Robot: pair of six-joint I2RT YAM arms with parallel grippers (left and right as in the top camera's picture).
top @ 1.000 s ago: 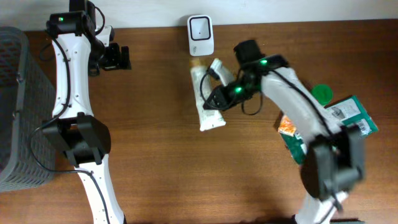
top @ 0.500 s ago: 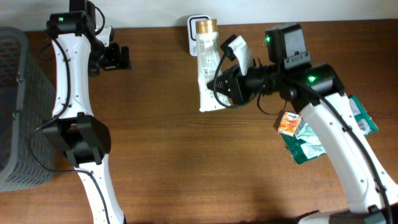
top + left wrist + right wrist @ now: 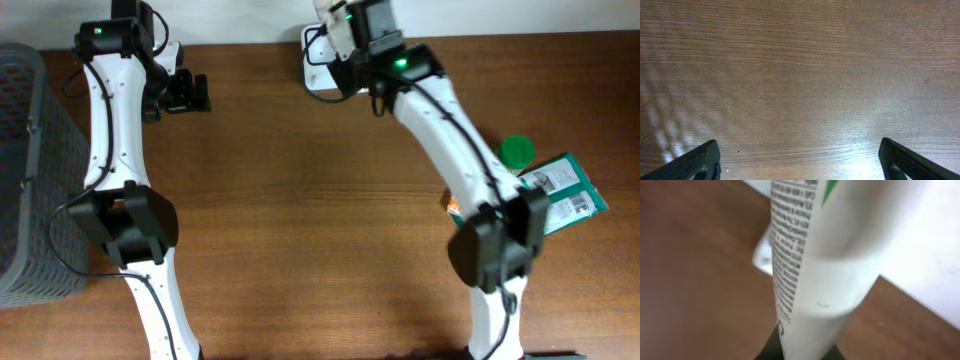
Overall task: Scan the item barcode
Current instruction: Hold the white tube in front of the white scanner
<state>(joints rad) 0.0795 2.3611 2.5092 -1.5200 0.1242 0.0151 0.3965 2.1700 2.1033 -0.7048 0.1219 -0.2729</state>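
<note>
A white tube (image 3: 810, 265) with small black print and a green mark fills the right wrist view, tilted upright. My right gripper (image 3: 802, 350) is shut on its lower end. Just behind the tube shows part of the white barcode scanner (image 3: 762, 255). From overhead, my right gripper (image 3: 338, 55) hangs over the scanner (image 3: 316, 72) at the table's far edge, and the arm hides most of the tube. My left gripper (image 3: 185, 92) stands open at the far left, with only bare wood between its fingertips (image 3: 700, 162).
A grey mesh basket (image 3: 25, 170) stands at the left edge. At the right lie a green round lid (image 3: 517, 150), a green packet (image 3: 565, 190) and an orange carton (image 3: 455, 205) half hidden under the right arm. The white wall runs behind the table.
My right gripper has lifted the tube off the table and swung it back, up over the scanner. The left arm has not moved.
</note>
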